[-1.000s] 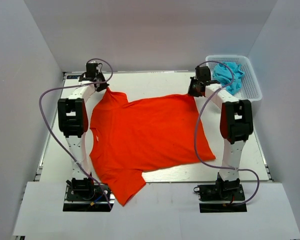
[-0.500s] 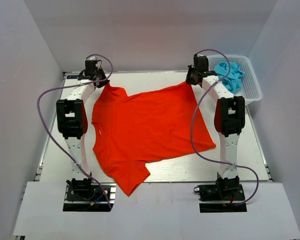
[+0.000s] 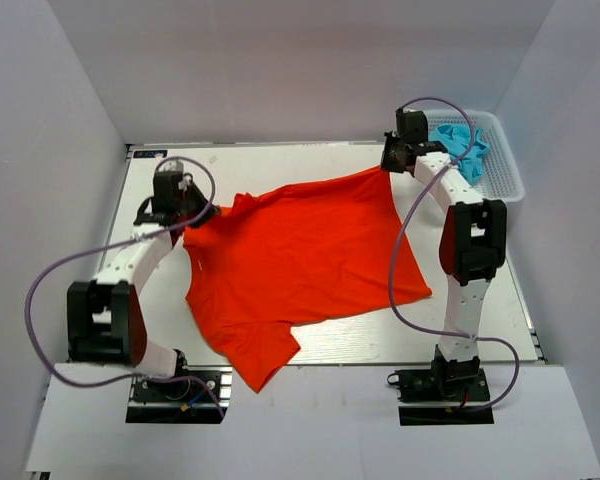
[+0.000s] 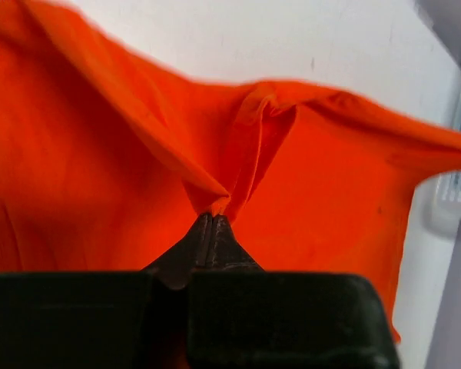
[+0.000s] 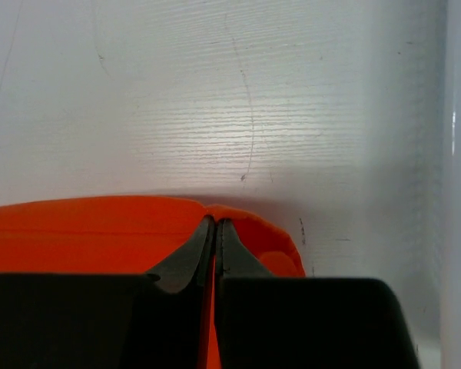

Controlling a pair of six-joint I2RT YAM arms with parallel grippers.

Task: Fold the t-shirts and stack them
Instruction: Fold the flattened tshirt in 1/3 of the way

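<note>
Left fingers [image 4: 200,240] drawn back nearward, pinched shut on orange t-shirt [image 3: 300,260]; right fingers [image 5: 196,250] clamped on its far corner.

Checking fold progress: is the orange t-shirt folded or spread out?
Spread, not folded: the orange t-shirt lies open across the table, its far edge pinched by the left gripper and right gripper.

A white table [image 3: 280,165] stands inside a plain pale enclosure, with walls [image 3: 300,70] on three sides. A white perforated plastic basket [image 3: 502,172] sits at the table's far right corner. In the right wrist view, thin dark lines [image 5: 251,123] on the finely ribbed tabletop look like scratches. A white board [image 3: 310,420] covers the near edge.
</note>
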